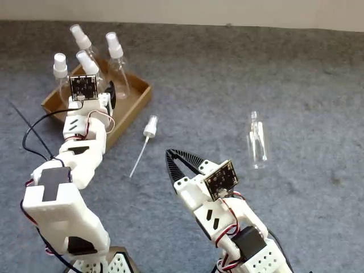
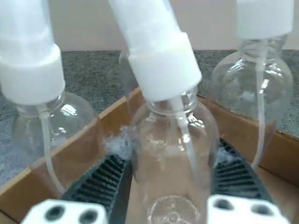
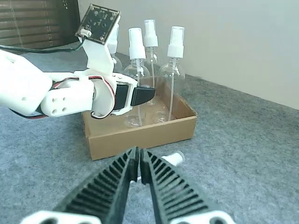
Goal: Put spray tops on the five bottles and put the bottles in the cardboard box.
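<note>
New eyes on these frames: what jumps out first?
Four capped bottles stand in the cardboard box at the table's far left. The left gripper is closed around one bottle there, its spray top tilted. On the grey table a loose spray top lies beside the box and a topless bottle lies farther right. The right gripper, shut and empty, sits between them.

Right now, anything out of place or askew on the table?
Yes. One capless bottle lies on its side on the carpet, apart from a loose spray top lying beside the cardboard box. In the box, the gripped bottle in the left gripper's jaws looks tilted against its neighbours.
</note>
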Robot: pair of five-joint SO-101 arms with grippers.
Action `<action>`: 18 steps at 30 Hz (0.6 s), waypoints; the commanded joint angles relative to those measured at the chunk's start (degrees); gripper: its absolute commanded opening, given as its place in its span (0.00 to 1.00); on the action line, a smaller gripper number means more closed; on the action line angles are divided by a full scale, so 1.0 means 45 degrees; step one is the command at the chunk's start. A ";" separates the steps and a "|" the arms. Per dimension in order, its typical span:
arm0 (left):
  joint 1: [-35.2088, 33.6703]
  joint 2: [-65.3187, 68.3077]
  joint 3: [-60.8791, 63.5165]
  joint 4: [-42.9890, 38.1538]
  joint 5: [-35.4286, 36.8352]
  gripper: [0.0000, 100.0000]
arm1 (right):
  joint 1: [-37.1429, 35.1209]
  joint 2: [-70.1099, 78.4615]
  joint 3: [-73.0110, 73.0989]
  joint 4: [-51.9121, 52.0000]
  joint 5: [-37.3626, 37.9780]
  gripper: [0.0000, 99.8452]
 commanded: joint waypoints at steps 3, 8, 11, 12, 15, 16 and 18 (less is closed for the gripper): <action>-0.0010 -0.0127 -0.0088 -0.0293 -0.0098 0.08 | -0.0049 -0.0147 0.1553 0.0068 0.0000 0.00; 0.0010 -0.0127 0.0205 -0.0293 -0.0098 0.08 | -0.0049 -0.0147 0.1553 0.0068 0.0000 0.00; -0.0010 -0.0127 0.0205 -0.0293 -0.0059 0.09 | -0.0049 -0.0147 0.1553 0.0068 0.0000 0.00; -0.0010 -0.0127 0.0205 -0.0293 -0.0059 0.09 | -0.0049 -0.0147 0.1553 0.0068 0.0000 0.00; -0.0010 -0.0127 0.0361 -0.0293 -0.0039 0.15 | -0.0049 -0.0147 0.1553 0.0068 0.0000 0.00; -0.0010 -0.0127 0.0518 -0.0293 -0.0039 0.18 | -0.0029 -0.0147 0.1553 0.0068 0.0000 0.00; 0.0010 -0.0127 0.0713 -0.0293 -0.0039 0.21 | 0.0147 -0.0147 0.1553 0.0068 0.0000 0.00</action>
